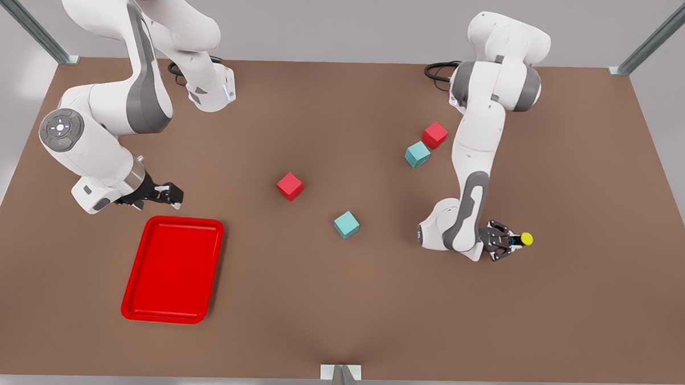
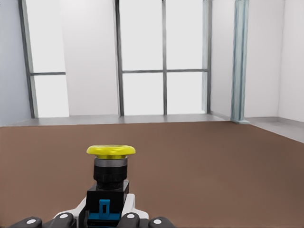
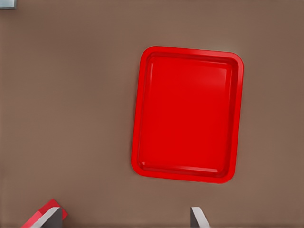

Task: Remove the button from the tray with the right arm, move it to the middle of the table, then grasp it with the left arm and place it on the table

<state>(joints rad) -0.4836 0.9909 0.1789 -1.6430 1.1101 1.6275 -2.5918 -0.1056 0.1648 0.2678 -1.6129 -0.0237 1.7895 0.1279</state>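
The button (image 1: 525, 239), with a yellow cap on a dark body with a blue mark, is held in my left gripper (image 1: 510, 242) at the front view's right, low over the table (image 1: 338, 306). In the left wrist view the button (image 2: 110, 178) stands between the fingers (image 2: 135, 219). I cannot tell whether it touches the table. The red tray (image 1: 172, 269) lies at the front view's left. My right gripper (image 1: 170, 193) hovers open just behind its far edge. In the right wrist view the tray (image 3: 186, 114) lies beyond the spread fingertips (image 3: 198, 218).
A red cube (image 1: 290, 186) and a teal cube (image 1: 346, 224) sit near the table's middle. Another teal cube (image 1: 417, 154) and red cube (image 1: 434, 135) lie beside the left arm. A red corner (image 3: 45, 211) shows by one right fingertip.
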